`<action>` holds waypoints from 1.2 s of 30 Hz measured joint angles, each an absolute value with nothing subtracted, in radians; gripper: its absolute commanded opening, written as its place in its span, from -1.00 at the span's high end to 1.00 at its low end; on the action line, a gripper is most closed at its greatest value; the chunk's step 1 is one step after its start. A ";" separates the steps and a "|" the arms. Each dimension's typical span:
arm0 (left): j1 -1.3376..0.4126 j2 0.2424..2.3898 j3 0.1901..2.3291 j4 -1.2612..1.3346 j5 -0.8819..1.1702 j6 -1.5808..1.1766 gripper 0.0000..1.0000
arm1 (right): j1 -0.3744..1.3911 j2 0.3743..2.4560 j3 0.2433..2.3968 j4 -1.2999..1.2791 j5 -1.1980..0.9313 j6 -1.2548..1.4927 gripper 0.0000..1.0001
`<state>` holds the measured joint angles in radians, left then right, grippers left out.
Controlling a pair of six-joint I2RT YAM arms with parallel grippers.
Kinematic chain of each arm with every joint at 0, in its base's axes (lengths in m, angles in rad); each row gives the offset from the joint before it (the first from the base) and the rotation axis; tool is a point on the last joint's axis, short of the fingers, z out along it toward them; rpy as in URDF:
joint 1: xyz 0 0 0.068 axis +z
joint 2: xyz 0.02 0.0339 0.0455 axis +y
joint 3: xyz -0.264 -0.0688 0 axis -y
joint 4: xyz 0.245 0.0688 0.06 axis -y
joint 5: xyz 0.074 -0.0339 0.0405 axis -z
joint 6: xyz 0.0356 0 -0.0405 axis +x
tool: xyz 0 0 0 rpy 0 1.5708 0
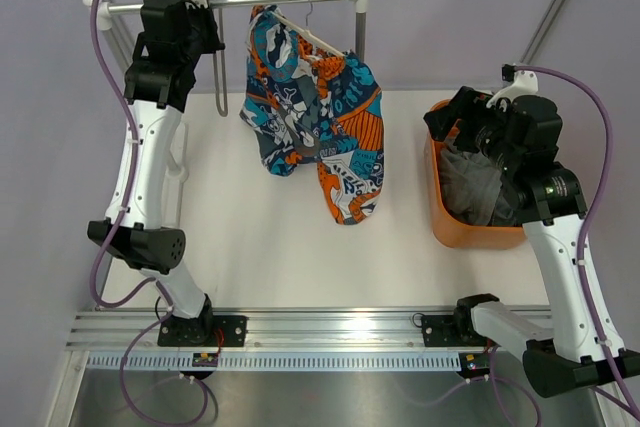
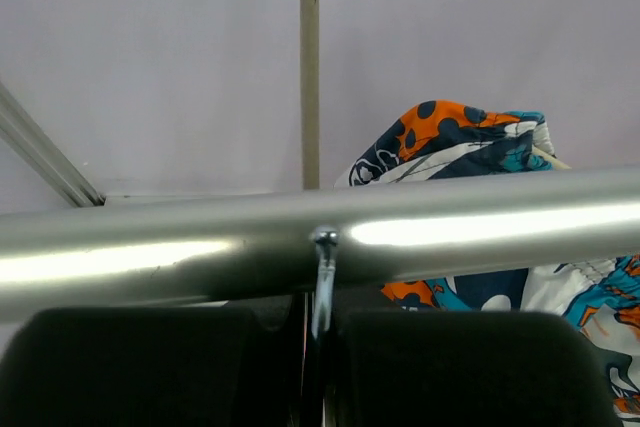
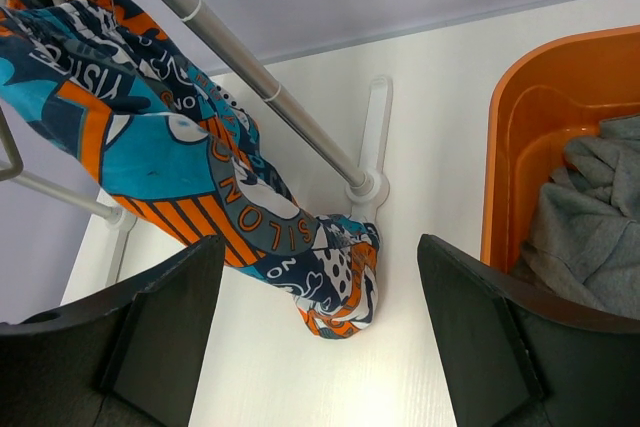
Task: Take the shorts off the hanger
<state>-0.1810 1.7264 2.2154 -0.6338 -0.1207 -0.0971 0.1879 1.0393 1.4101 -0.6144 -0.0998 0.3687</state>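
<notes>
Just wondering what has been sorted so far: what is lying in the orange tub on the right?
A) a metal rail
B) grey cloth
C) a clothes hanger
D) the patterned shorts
B: crumpled grey cloth lies in the orange tub, while the shorts hang from the rail.

The white table (image 1: 260,247) carries the rack's white foot (image 3: 375,117) straight ahead of the right claw (image 3: 320,277), and an orange bin (image 3: 520,117) to that claw's right.

Shorts (image 1: 315,117) — floppy printed cloth; rail (image 2: 450,227) — glossy metal; bin (image 3: 520,137) smooth orange plastic; table (image 1: 260,247) matt white.
</notes>
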 measured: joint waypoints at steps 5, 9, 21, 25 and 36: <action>-0.181 1.731 2.210 -0.619 -0.125 -0.093 1.00 | 0.188 1.050 1.414 -0.611 -0.100 0.365 -0.74; -0.180 1.708 2.144 -0.547 -0.126 -0.093 1.00 | 0.188 1.050 1.414 -0.610 -0.100 0.365 -0.74; -0.170 1.637 1.947 -0.571 -0.124 -0.110 1.00 | 0.188 1.037 1.400 -0.603 -0.108 0.366 -0.74; -0.170 1.637 1.929 -0.582 -0.125 -0.111 1.00 | 0.188 1.027 1.391 -0.599 -0.116 0.366 -0.74; -0.170 1.605 1.889 -0.573 -0.124 -0.111 1.00 | 0.188 1.022 1.379 -0.595 -0.118 0.366 -0.74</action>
